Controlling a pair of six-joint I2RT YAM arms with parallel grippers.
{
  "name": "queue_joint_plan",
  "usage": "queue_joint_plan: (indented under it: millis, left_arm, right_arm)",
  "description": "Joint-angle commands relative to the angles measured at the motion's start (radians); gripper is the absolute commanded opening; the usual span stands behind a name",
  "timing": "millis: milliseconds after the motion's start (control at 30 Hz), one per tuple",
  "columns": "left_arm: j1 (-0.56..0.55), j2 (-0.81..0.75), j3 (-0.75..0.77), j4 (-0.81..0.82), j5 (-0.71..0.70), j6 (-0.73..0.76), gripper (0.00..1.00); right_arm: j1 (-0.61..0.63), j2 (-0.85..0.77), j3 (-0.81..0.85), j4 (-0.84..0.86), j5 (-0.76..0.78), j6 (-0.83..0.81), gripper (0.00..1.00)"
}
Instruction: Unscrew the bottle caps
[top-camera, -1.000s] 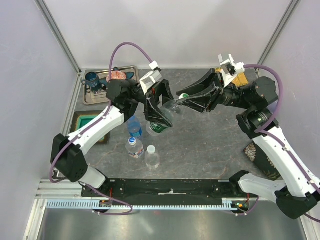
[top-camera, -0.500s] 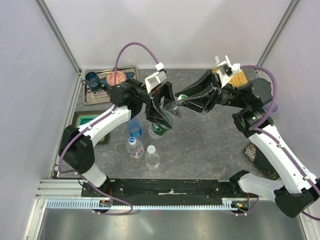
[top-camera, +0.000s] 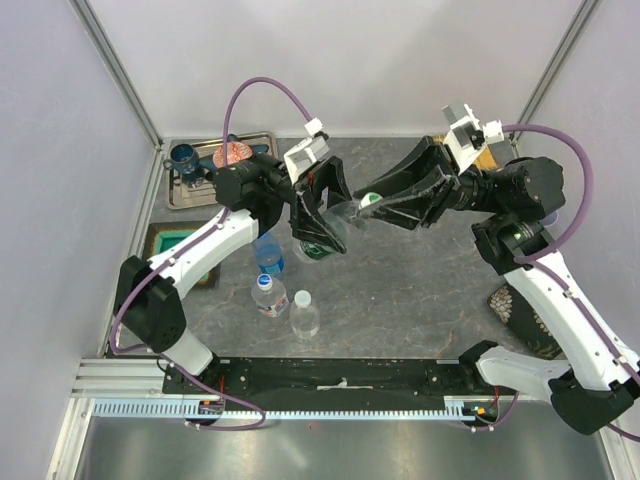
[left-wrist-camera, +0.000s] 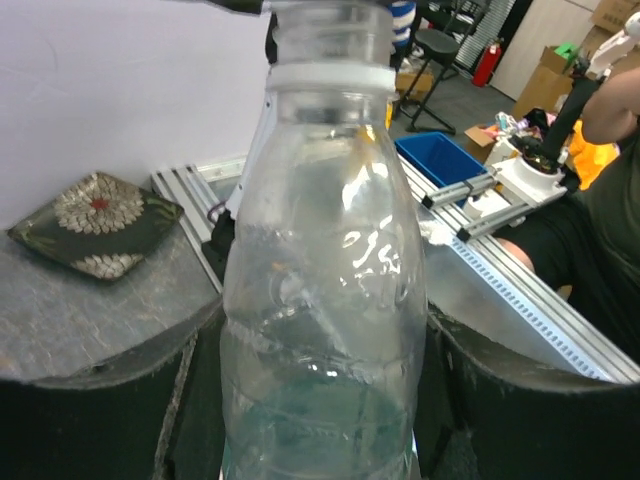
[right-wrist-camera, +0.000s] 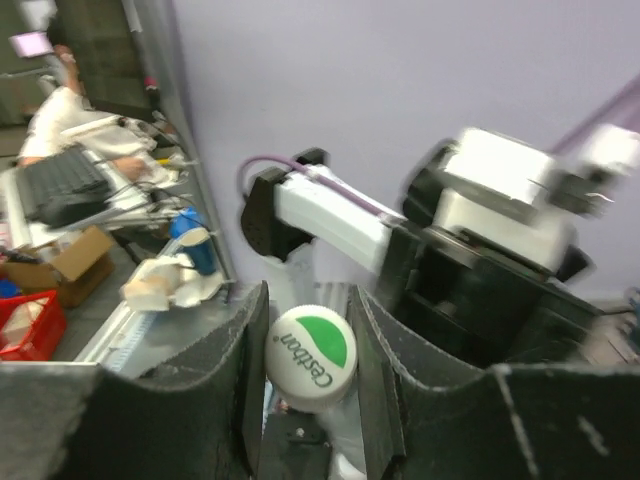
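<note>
Greenish bottle (top-camera: 322, 243) is off the worktop (top-camera: 420, 290), held in the air between the two arms and tilted so that its neck points toward the right arm. The left tool (top-camera: 325, 215) is clamped around the bottle's body, its dark fingers on either side of the clear wall in the left wrist view. The right tool (top-camera: 378, 205) is closed narrow on the cap (top-camera: 370, 200), whose white top with a green logo faces the right wrist camera between the two fingers. The left wrist view shows the neck ring and some bare thread above it; whether the cap sits fully on the thread cannot be told.

The bottle looks light and nearly empty, with thin, glossy walls that would likely dent and slip under a hard squeeze. The lower, labelled band of the body seems the best place to hold. The cap is small, stiff and best pinched across its sides.

Three others stand capped on the worktop near the left arm: the blue-tinted bottle (top-camera: 268, 252), the labelled clear bottle (top-camera: 268, 295) and the plain clear bottle (top-camera: 304, 315).
</note>
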Motion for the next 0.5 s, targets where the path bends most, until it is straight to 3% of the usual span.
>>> queue_joint_plan:
  millis: [0,133,167,233,333,367,400,467]
  left_arm:
    - [0.028,0.053,0.031,-0.109,-0.062,-0.030,0.14]
    - [0.030,0.066,0.037,-0.099,-0.075,-0.038,0.14]
    - [0.030,0.060,0.034,-0.116,-0.083,-0.012,0.14]
    - [0.031,0.046,0.024,-0.206,-0.088,0.037,0.14]
    - [0.034,-0.006,0.011,-0.357,-0.117,0.205,0.14]
    - [0.036,-0.026,0.008,-0.498,-0.153,0.331,0.14]
    - [0.038,-0.067,0.008,-0.573,-0.175,0.403,0.14]
    - [0.036,-0.114,0.008,-0.761,-0.267,0.593,0.14]
  right_arm:
    - [0.049,-0.048,0.033,0.139,-0.165,0.081,0.00]
    - [0.048,-0.066,0.079,-0.108,0.031,-0.129,0.00]
    - [0.048,-0.082,0.105,-0.221,0.223,-0.167,0.00]
    - [0.045,-0.091,0.130,-0.312,0.434,-0.247,0.00]
    - [0.045,-0.094,0.177,-0.463,0.776,-0.305,0.00]
    - [0.045,-0.079,0.203,-0.563,0.886,-0.310,0.00]
    - [0.043,-0.065,0.211,-0.617,1.127,-0.306,0.00]
    - [0.036,-0.031,0.173,-0.747,1.302,-0.274,0.00]
